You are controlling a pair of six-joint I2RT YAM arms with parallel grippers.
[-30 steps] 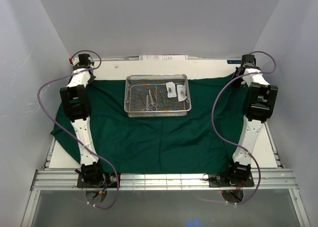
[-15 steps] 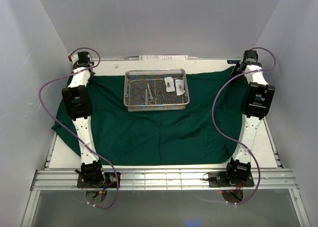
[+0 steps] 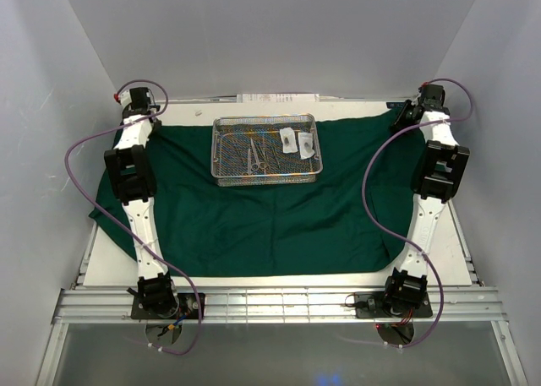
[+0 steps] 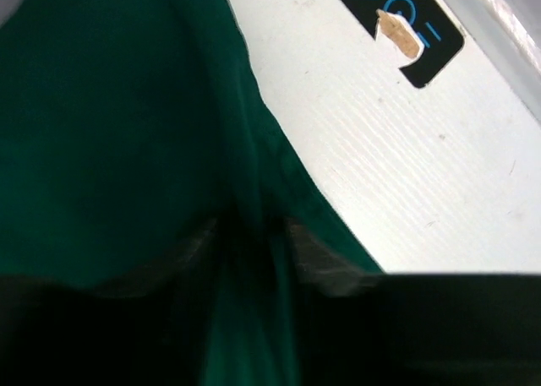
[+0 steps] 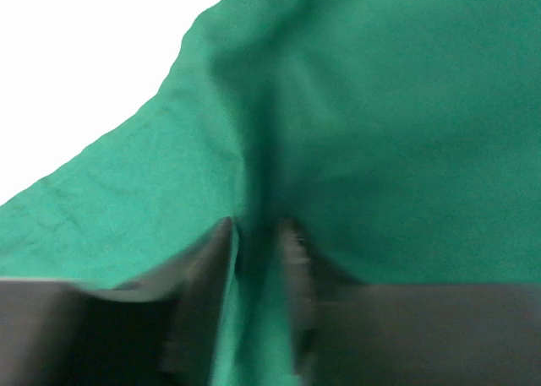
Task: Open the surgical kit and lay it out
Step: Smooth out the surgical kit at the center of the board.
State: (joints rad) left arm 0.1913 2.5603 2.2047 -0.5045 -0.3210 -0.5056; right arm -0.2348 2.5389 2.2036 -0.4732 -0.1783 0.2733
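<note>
Since the white table is covered almost from left edge to right edge by the dark green cloth drape, the unwrapping is judged done. The rectangular silver wire-mesh tray is set on it near the middle of the far edge. At the far corners, the left gripper and right gripper are seen slightly spread, with a cloth ridge between the fingers. The slim metal scissors and forceps and two small clear packets are left in the tray, not yet laid out

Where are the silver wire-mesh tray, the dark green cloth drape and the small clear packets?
silver wire-mesh tray (image 3: pixel 226 158), top external view, bare mesh, left side.
dark green cloth drape (image 3: pixel 254 225), top external view, flat middle.
small clear packets (image 3: pixel 290 141), top external view, left packet's middle.
</note>
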